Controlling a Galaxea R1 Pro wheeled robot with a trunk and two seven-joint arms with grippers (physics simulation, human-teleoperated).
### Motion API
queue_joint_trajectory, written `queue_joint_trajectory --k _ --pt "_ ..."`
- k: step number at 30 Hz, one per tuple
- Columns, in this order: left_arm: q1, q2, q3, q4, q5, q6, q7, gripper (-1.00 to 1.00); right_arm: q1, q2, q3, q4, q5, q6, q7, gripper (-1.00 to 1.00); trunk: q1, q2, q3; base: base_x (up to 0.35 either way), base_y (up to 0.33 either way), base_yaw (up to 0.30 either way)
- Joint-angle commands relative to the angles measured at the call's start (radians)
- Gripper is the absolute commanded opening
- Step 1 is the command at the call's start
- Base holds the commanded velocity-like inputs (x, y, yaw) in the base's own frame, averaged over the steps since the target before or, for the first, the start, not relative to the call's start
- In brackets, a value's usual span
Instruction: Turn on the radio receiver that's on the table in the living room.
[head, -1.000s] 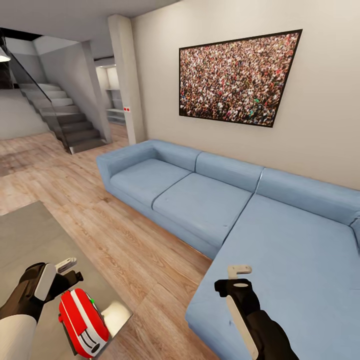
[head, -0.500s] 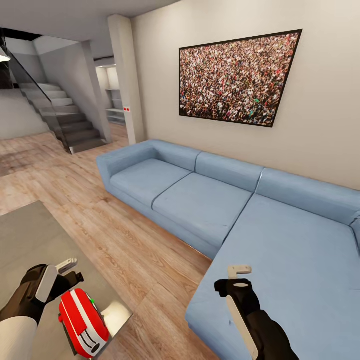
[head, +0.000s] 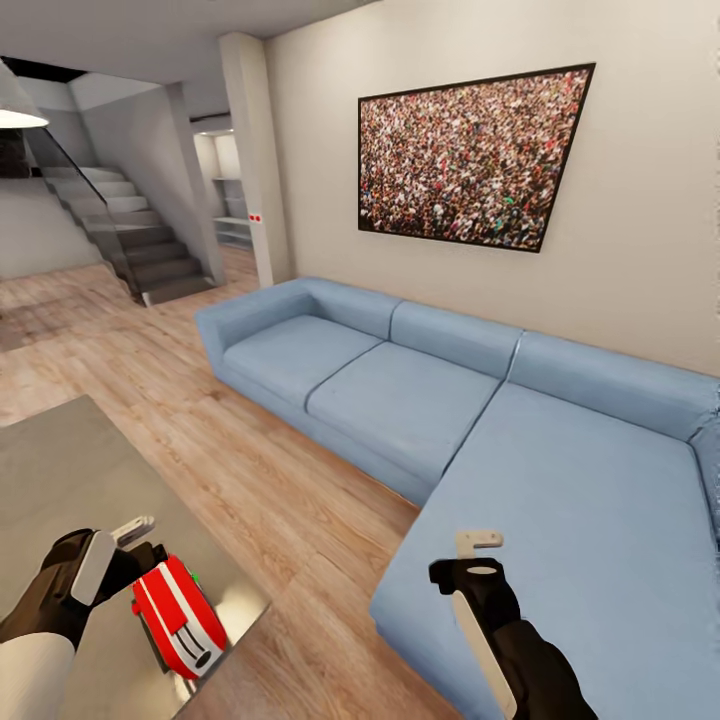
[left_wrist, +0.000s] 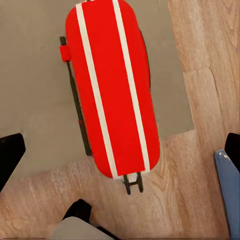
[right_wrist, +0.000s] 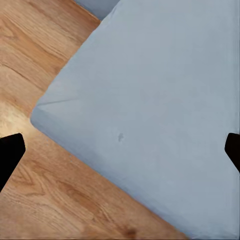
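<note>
The radio receiver (head: 178, 618) lies on the table (head: 60, 470) corner, just beside the spread-fingered left gripper (head: 140, 540).

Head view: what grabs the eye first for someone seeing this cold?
The glossy red radio with white stripes, lying at the near corner of the grey table right beside the left gripper; the left wrist view looks straight down on it. Next, the big light-blue sofa across the middle and right, with the right gripper over its near section. Above it hangs a black-framed crowd photo.
</note>
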Motion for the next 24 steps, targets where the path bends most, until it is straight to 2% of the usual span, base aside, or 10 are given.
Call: queue_joint_trajectory --k 1,7,18,24 --pt "0.0 -0.001 0.0 0.0 0.0 0.0 0.0 1.0 0.0 0.0 0.0 0.0 0.0 0.0 0.0 1.0 0.0 0.0 0.0 -0.339 0.0 0.0" --pt "0.0 -0.002 0.0 0.0 -0.001 0.0 0.0 1.0 -0.001 0.0 0.0 0.0 -0.001 0.0 0.0 1.0 0.0 0.0 0.0 -0.22 0.0 0.0" --pt "0.0 -0.009 -0.001 0.009 -0.005 0.003 -0.002 1.0 0.0 0.0 0.0 0.001 -0.002 0.0 0.0 1.0 0.0 0.0 0.0 -0.013 0.0 0.0" --pt "0.0 -0.011 -0.002 0.06 -0.006 0.001 0.0 1.0 0.0 0.0 0.0 0.003 -0.004 0.0 0.0 1.0 0.0 0.0 0.0 0.0 0.0 0.0"
